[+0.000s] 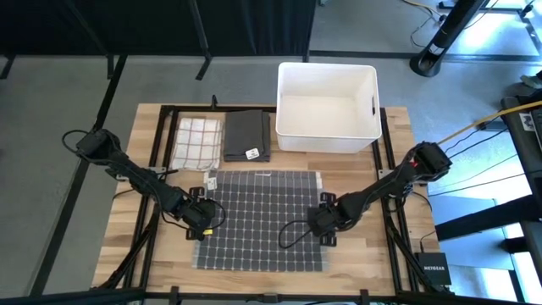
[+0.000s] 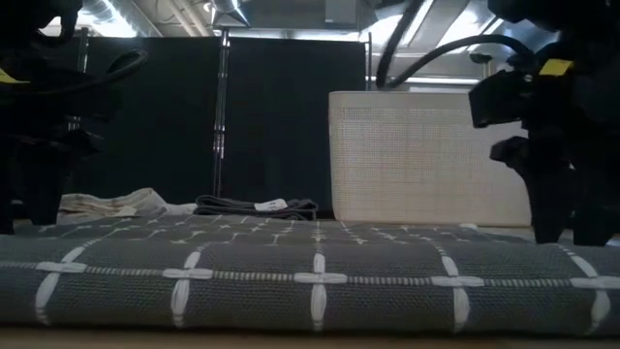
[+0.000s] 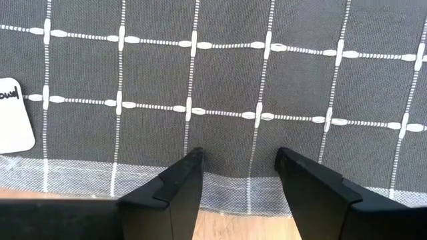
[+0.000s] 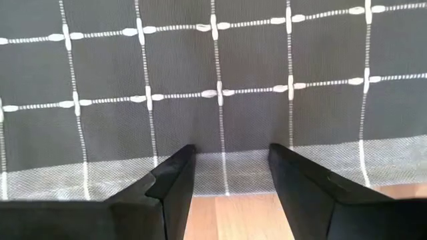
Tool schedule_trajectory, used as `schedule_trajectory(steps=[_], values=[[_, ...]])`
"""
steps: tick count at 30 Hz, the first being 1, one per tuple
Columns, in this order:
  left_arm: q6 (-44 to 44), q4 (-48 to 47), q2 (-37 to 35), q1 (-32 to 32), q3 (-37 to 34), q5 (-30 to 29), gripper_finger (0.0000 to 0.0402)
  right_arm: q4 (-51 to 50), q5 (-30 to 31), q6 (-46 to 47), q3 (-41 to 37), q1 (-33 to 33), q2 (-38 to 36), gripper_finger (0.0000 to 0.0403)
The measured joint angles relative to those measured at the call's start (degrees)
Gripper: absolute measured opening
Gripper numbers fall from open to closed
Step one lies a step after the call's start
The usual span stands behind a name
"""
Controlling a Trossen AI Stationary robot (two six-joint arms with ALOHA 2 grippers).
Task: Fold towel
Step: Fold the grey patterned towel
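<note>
Dark jaws of the left gripper (image 3: 237, 163) are held apart over the left hem of the grey cotton towel with a white grid pattern (image 1: 262, 219), nothing being grasped. The right gripper (image 4: 230, 157) is likewise spread at the towel's right hem, gripping nothing. The towel is laid flat at the table's front centre; its sides are nearly equal, so no long axis can be told. Behind it, a folded white checked towel (image 1: 196, 142), a folded dark grey towel (image 1: 246, 135) and a white plastic bin (image 1: 328, 108) are set on the wooden table (image 1: 356, 254).
</note>
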Motion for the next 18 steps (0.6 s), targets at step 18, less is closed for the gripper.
schedule_trajectory(steps=[18], values=[[1.1,-0.2,0.2,0.0,0.8,0.1,0.0178,-0.2,0.0,0.2,-1.0,0.0,0.2,0.0198]])
